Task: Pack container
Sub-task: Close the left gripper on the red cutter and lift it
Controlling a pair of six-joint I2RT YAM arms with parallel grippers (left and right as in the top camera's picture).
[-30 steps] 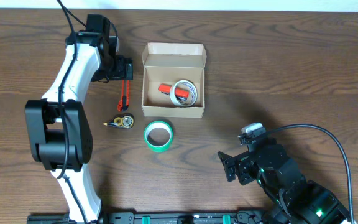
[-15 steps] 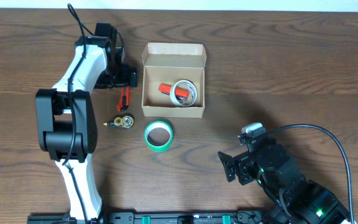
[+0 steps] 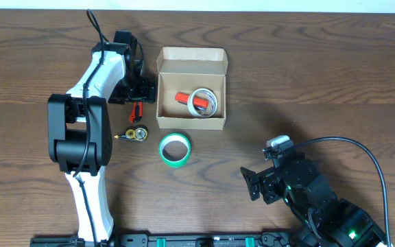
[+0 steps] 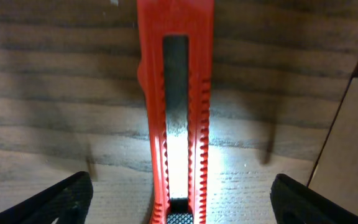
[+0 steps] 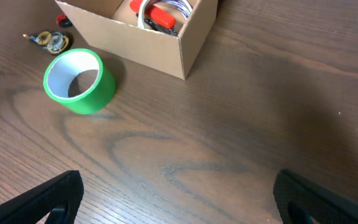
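- Container (image 3: 190, 86): plain cardboard box with its lid flap folded back and its top open. It stands at the upper middle of the worktop (image 3: 321, 68), just right of the left arm.
- Packed: a pale roll (image 3: 206, 100) and a red item (image 3: 185, 98) lie touching each other in the middle and right. The left end looks bare.
- Unpacked:
  - A red knife (image 4: 176, 112) lies flat on the wood just left of the container.
  - Green tape (image 3: 175, 149) lies hole-up just in front of the container.
  - A small brass piece (image 3: 133, 134) sits left of the tape; what it is cannot be made out.
- Left claw (image 4: 185, 205): spread wide and gripping nothing. It is low over the knife, with one finger on each side and neither touching.
- Right claw (image 5: 179, 199): spread wide and empty, over bare wood and well apart from the container.
- Progress, as a judgement: partway, with two pieces in and three out. The knife looks like the next pick.
- Overhead view only: it shows the full layout and the container's interior, but the left arm hides most of the knife.
- Left wrist view only: it shows the knife's slider track close up and the container wall at the right edge.
- Right wrist view only: it shows the container's side walls, with the contents rising to the rim.
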